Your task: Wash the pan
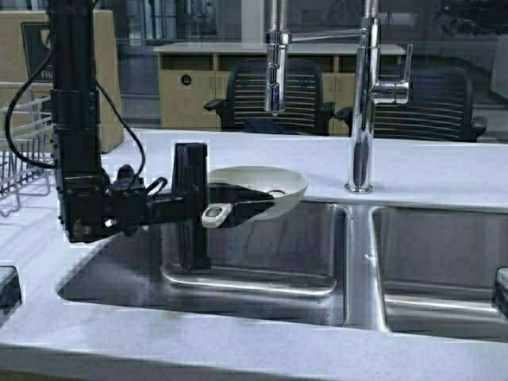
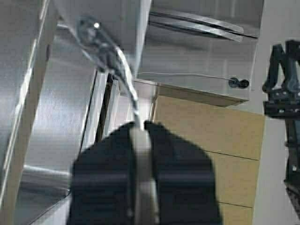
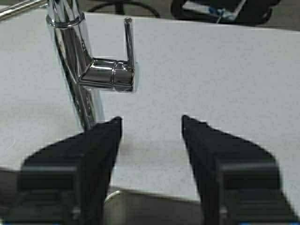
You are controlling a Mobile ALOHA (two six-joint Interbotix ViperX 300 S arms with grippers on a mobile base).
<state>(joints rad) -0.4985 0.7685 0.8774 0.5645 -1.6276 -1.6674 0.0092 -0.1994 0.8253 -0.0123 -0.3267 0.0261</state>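
The cream pan [image 1: 258,184] hangs level over the left sink basin [image 1: 262,254], below and a little left of the chrome spray head [image 1: 275,75]. A small red mark shows inside it. My left gripper [image 1: 238,209] is shut on the pan's short white handle [image 1: 216,213]. In the left wrist view the gripper [image 2: 140,125] clamps the handle [image 2: 140,159] edge on. My right gripper [image 3: 151,124] is open and empty, high at the right, facing the faucet lever [image 3: 127,47]. Only its edge shows in the high view [image 1: 502,290].
The tall faucet column [image 1: 361,119] stands on the counter between the two basins, its lever [image 1: 402,75] to the right. The right basin [image 1: 436,262] lies beside it. A wire dish rack [image 1: 20,163] stands at the far left. Office chairs stand behind the counter.
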